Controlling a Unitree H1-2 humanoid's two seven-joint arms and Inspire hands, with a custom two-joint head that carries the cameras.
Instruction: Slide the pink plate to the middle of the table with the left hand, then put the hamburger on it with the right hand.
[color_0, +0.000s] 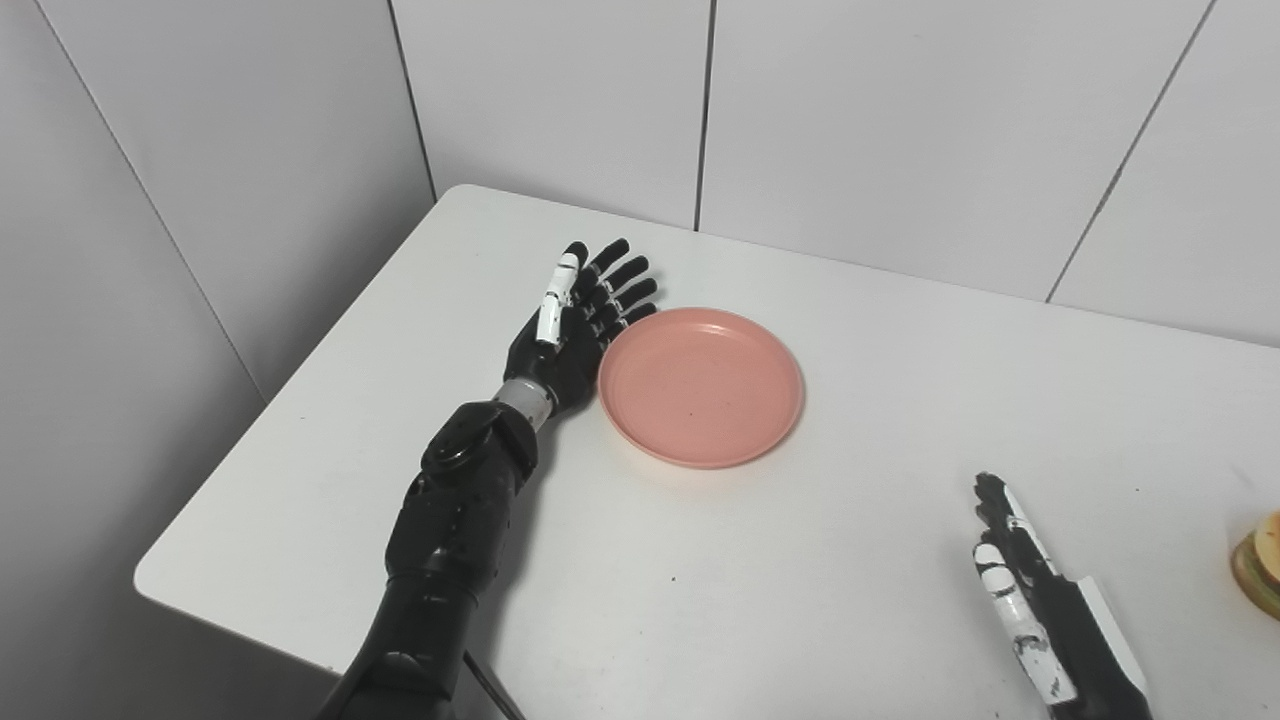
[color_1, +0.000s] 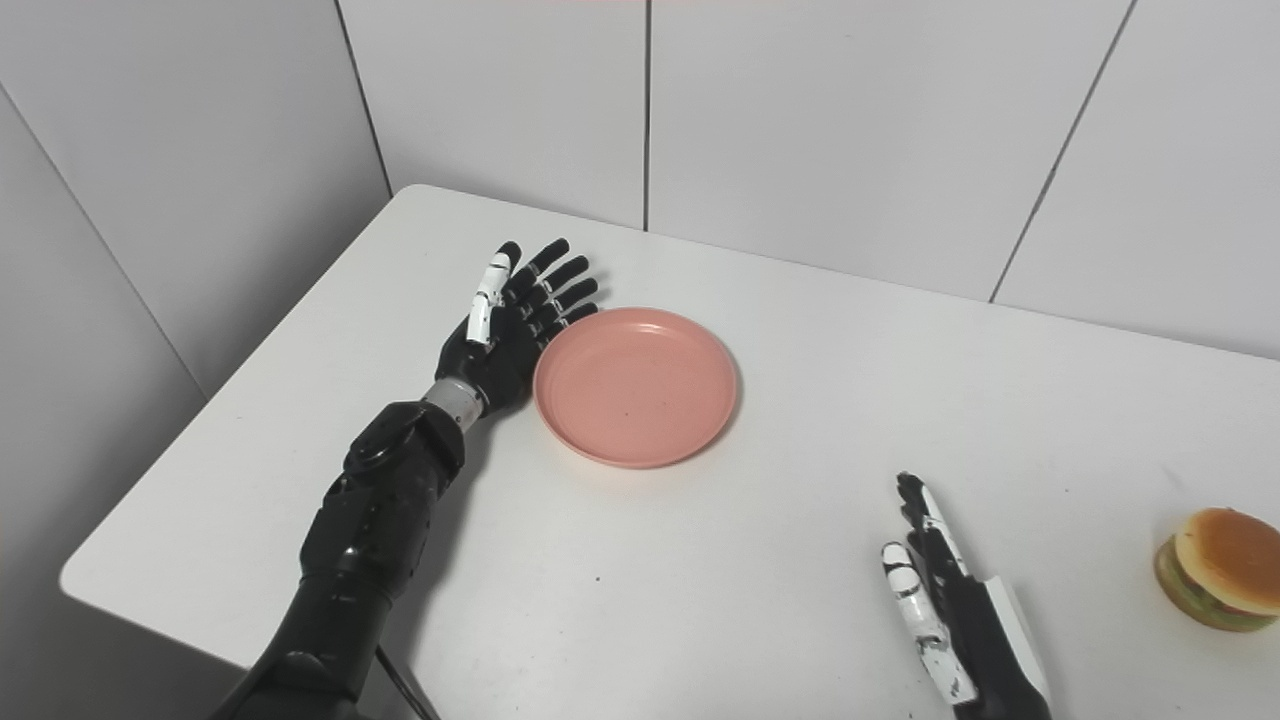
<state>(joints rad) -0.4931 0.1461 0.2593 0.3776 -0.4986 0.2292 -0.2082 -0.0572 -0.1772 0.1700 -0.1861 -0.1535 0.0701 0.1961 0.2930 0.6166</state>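
Observation:
The pink plate (color_0: 702, 386) lies flat on the white table (color_0: 820, 560), left of the table's middle. My left hand (color_0: 577, 320) is open, fingers stretched out and apart, its palm side resting against the plate's left rim. The hamburger (color_1: 1222, 568) sits on the table at the far right, only its edge showing in the left eye view. My right hand (color_1: 940, 600) is open near the front edge, fingers straight, holding nothing, some way left of the hamburger and apart from it.
White wall panels (color_0: 850, 120) stand close behind the table's far edge. The table's rounded left corner (color_0: 150, 580) and front edge lie near my left forearm. A dark cable (color_1: 405, 685) hangs under that arm.

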